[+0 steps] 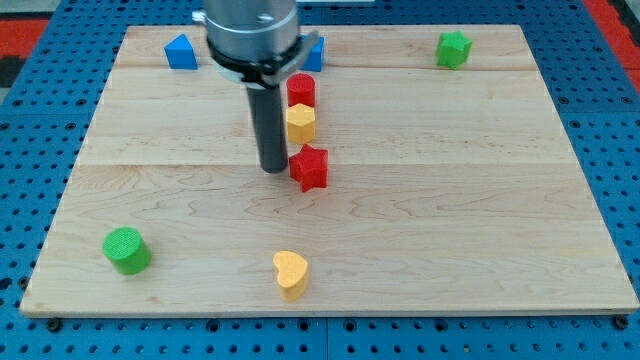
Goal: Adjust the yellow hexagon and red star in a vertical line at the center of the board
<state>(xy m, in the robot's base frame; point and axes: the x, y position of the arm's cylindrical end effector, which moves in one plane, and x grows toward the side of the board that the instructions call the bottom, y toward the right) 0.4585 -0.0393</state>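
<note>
The tip point(273, 168) sits just left of the red star point(310, 167); yellow hexagon point(300, 123) touches the star's top. The rod carries no jaws.

You have a pale wooden board point(480, 200) with light grain running along its planks, set on a blue pegboard surface point(620, 150) dotted with dark holes. On it sit a red star point(310, 167), a yellow hexagon point(300, 123), a red cylinder point(302, 88), a yellow heart point(291, 272), a green cylinder point(127, 249), a green block point(453, 48) and two blue blocks point(181, 52). My tip point(273, 168) is dark, below a grey metal housing point(250, 35)
</note>
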